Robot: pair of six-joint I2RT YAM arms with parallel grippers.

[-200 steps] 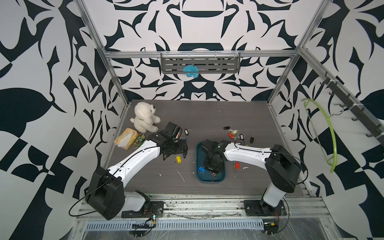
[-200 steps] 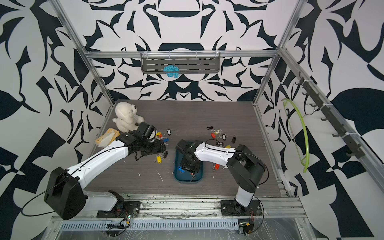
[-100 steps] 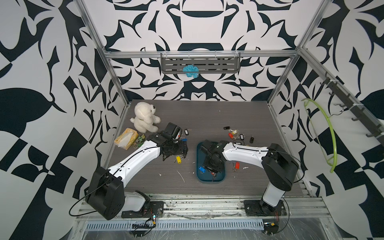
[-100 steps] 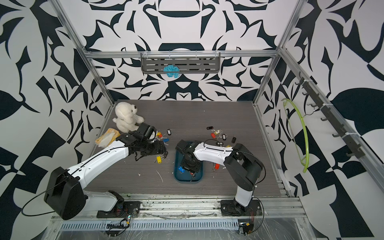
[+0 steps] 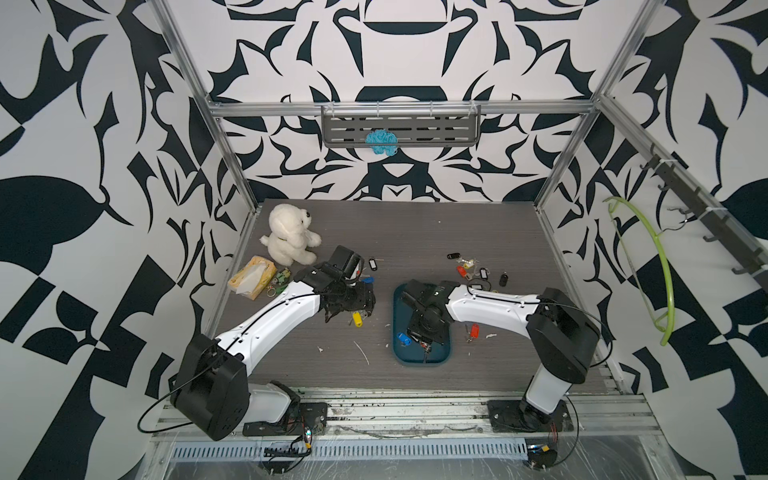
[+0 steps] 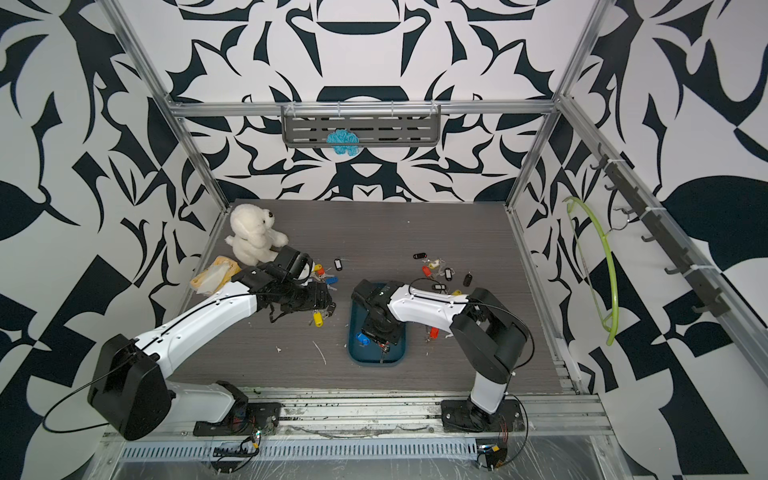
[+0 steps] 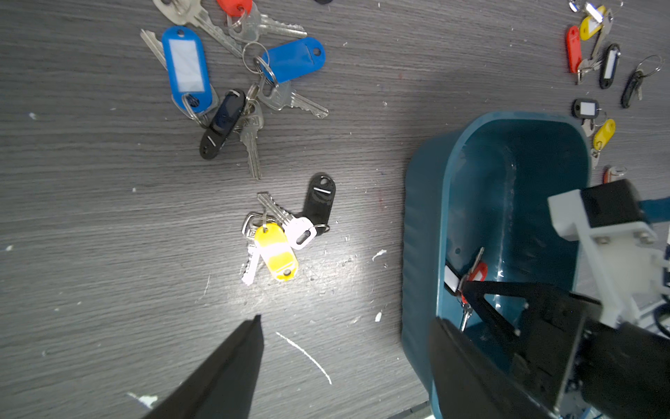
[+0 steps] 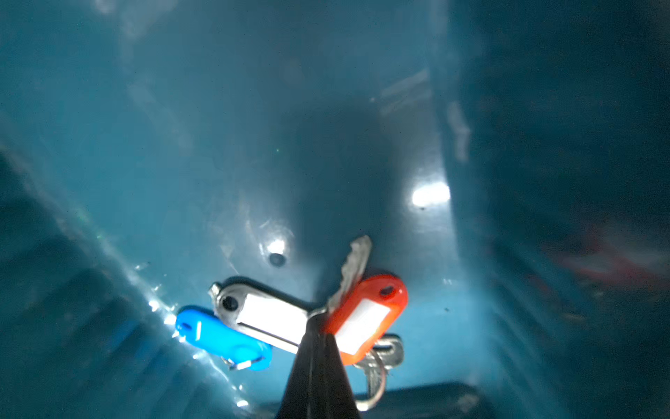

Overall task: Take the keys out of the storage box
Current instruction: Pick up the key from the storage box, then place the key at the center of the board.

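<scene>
Between the closed tips of the right gripper (image 8: pixel 319 326), down inside the storage box (image 8: pixel 181 145), sits the ring of the red-tagged keys (image 8: pixel 366 315); so thin a pinch could slip on lifting. Just beside lies a blue-tagged key (image 8: pixel 221 337), and the box wall crowds close. Left gripper (image 7: pixel 346 319) hangs open, yellow-tagged keys (image 7: pixel 275 254) just ahead.

The storage box (image 5: pixel 438 356) is dark teal-blue. The keys (image 8: pixel 353 268) are silver, with tags in red, blue, black and yellow. The table (image 5: pixel 415 232) is grey with a fine wood grain. The walls (image 5: pixel 395 50) carry a bold black-and-white leaf pattern. The plush bear (image 5: pixel 289 232) is cream-white, the tissue packet (image 5: pixel 249 276) yellow, and the hanger (image 5: pixel 668 282) lime green.
</scene>
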